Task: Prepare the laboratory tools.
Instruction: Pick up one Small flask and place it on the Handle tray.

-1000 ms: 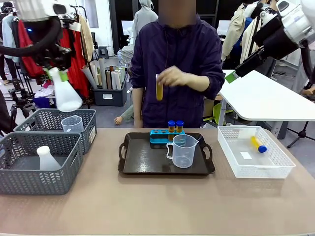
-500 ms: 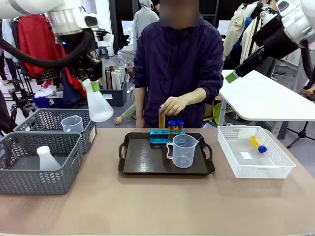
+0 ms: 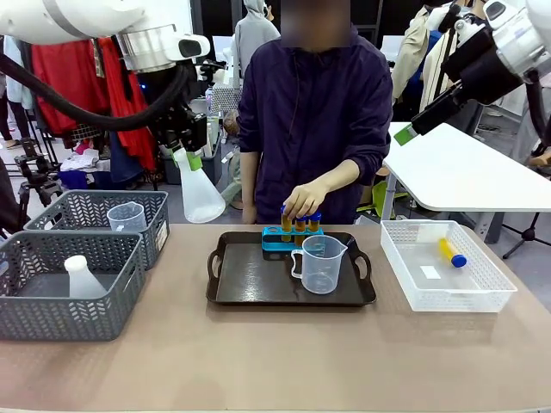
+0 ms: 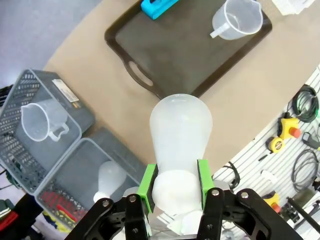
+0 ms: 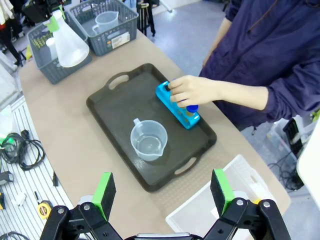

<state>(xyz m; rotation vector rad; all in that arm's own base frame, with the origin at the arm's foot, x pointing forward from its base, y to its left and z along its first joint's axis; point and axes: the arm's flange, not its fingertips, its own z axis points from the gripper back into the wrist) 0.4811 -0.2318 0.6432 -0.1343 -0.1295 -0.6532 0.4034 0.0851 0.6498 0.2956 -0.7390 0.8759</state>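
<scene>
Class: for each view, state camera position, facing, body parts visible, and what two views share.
Front view: between the arms, facing the person across the table; left gripper holds conical flask.
Left wrist view: on that wrist, looking down past its fingers and flask at the tray.
Right wrist view: on that wrist, looking down past the open right gripper at the person's hand and blue rack.
Shared: both wrist views show the tray's beaker.

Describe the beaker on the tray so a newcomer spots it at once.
Find the dark tray mid-table. Beside the blue rack at its far edge, on the robot's side, stands a clear handled beaker. Its twin sits in a grey basket at the left; this one stands on the tray.
</scene>
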